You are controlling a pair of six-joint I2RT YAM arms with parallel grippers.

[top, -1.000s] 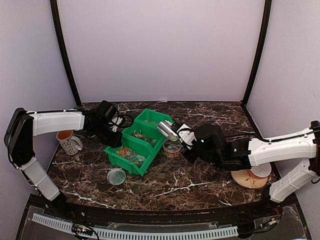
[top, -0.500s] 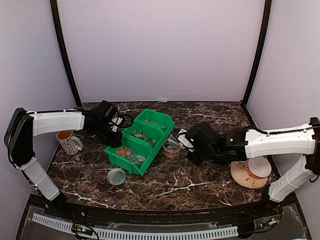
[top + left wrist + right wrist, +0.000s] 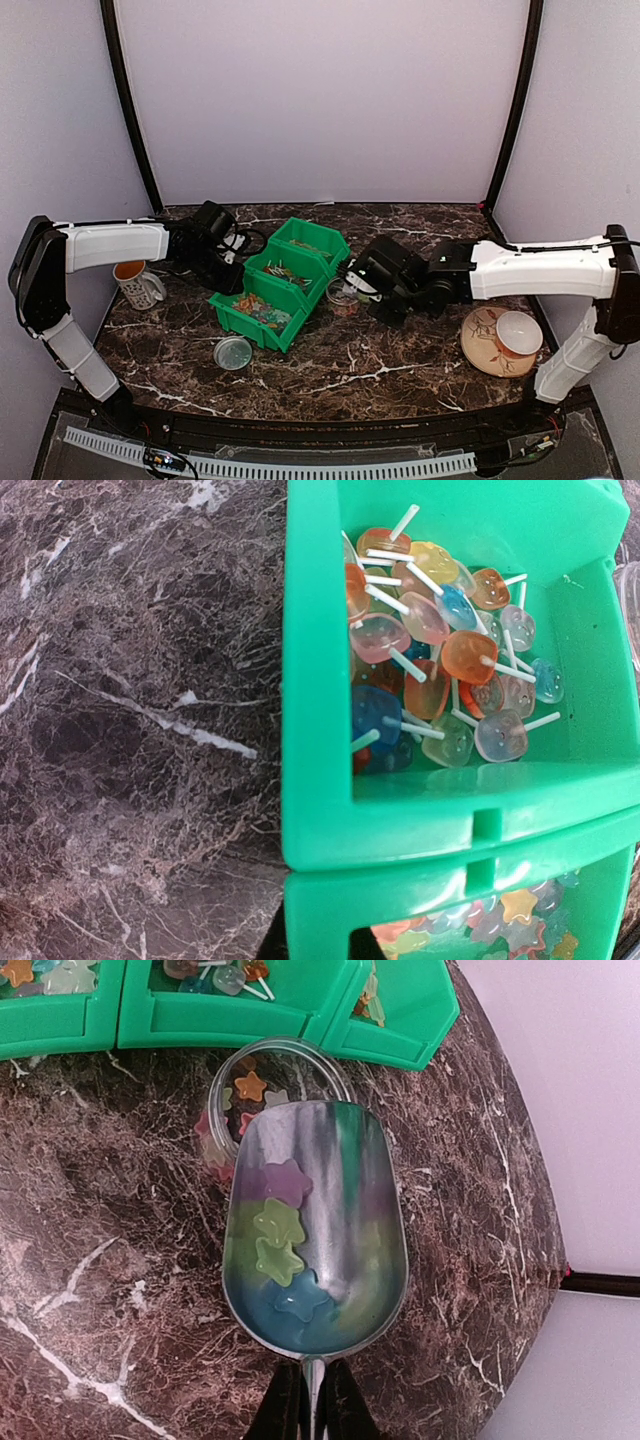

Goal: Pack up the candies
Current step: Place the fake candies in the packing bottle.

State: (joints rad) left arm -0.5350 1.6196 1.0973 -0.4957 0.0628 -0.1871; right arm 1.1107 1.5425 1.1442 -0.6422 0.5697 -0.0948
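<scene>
My right gripper (image 3: 312, 1415) is shut on the handle of a metal scoop (image 3: 330, 1260). The scoop holds several star candies (image 3: 280, 1245), purple, green and blue. Its tip hangs over a clear cup (image 3: 232, 1095) with more star candies inside, standing next to the green bins (image 3: 250, 325). In the top view the right gripper (image 3: 378, 290) is right of the cup (image 3: 343, 297). My left gripper (image 3: 220, 268) is at the bins' left side. In the left wrist view dark fingertips straddle a bin wall (image 3: 315, 810). That bin holds star candies; the bin above holds lollipop candies.
A mug (image 3: 135, 284) stands at the far left. A clear lid (image 3: 233, 352) lies in front of the bins. A plate (image 3: 482, 350) with a white bowl (image 3: 518, 332) sits at the right, near the right arm.
My right gripper has moved down with the scoop, lowering it from a raised tilt to over the cup. The left arm has not moved.
</scene>
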